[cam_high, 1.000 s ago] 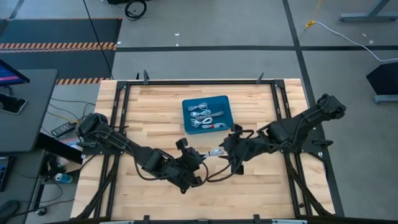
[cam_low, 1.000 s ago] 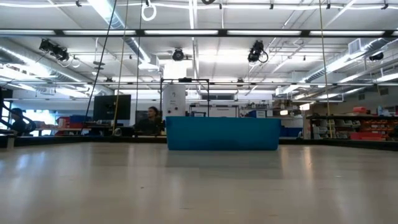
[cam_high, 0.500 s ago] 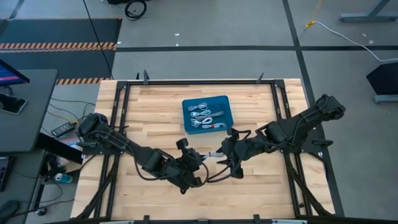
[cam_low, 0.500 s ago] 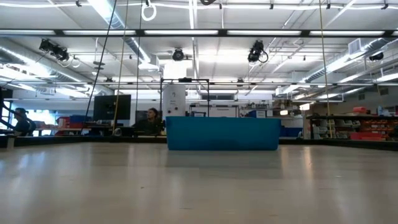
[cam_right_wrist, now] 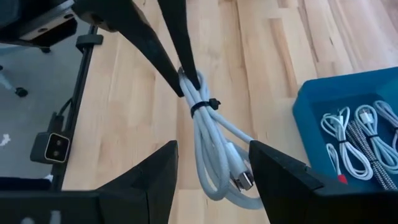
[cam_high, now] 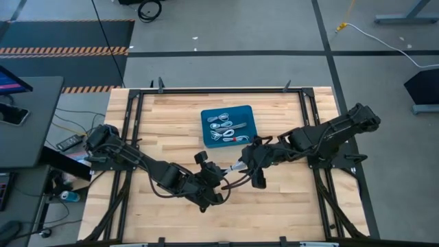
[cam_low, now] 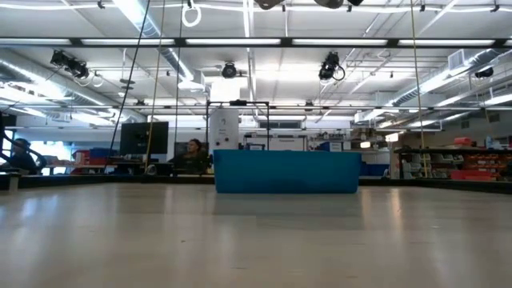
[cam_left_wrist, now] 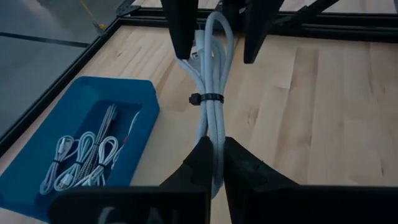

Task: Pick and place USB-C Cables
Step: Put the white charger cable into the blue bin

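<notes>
A white USB-C cable bundle [cam_left_wrist: 210, 81] with a black tie [cam_left_wrist: 210, 98] around its middle is held in the air between the two arms. My left gripper [cam_left_wrist: 217, 155] is shut on one end of it. My right gripper [cam_right_wrist: 211, 171] is open, with a finger on each side of the bundle's other end [cam_right_wrist: 227, 177] and a gap showing on one side only. In the high view the bundle [cam_high: 237, 167] lies between the left gripper [cam_high: 223, 172] and the right gripper [cam_high: 251, 165]. Several more coiled cables [cam_left_wrist: 84, 155] lie in the blue tray [cam_high: 228, 125]. My left gripper pinches the bundle's looped end [cam_left_wrist: 214, 134] between its two fingers. It comes at a slant from the table's left, with the fingers lying along the bundle. The bundle is lifted clear of the table and sticks out toward the right gripper.
The blue tray [cam_right_wrist: 311, 99] sits just beyond the grippers toward the far edge, and in the low view its wall [cam_low: 286, 172] stands on the table. A black metal frame [cam_high: 206, 90] runs along the table's edges. Bare wood lies near and to both sides.
My right gripper has barely moved, and its open fingers stand on either side of the bundle's free end. The left gripper and the bundle have kept still.
</notes>
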`<control>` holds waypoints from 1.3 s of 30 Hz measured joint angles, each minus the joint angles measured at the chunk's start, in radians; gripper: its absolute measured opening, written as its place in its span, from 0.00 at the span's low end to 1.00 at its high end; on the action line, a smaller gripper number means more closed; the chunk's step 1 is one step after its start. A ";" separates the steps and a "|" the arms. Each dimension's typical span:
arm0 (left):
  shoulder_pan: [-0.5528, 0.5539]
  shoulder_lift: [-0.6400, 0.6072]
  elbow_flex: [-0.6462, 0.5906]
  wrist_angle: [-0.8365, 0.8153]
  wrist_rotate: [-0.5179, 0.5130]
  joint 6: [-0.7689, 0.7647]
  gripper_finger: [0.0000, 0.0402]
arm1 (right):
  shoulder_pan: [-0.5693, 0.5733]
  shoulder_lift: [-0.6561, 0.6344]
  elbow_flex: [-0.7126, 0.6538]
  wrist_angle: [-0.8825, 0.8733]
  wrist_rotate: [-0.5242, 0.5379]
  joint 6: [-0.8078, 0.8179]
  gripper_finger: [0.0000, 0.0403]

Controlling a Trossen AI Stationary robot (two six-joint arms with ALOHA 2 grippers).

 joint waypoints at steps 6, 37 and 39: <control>0.000 0.000 0.000 0.001 0.004 0.000 0.05 | -0.001 0.000 0.000 -0.030 -0.009 -0.006 0.48; -0.015 -0.038 0.002 0.054 0.106 -0.051 0.46 | -0.117 -0.001 0.000 -0.267 0.065 -0.133 0.05; -0.016 -0.040 0.002 -0.031 0.135 -0.142 0.45 | -0.167 -0.001 0.000 -0.261 0.049 -0.176 0.05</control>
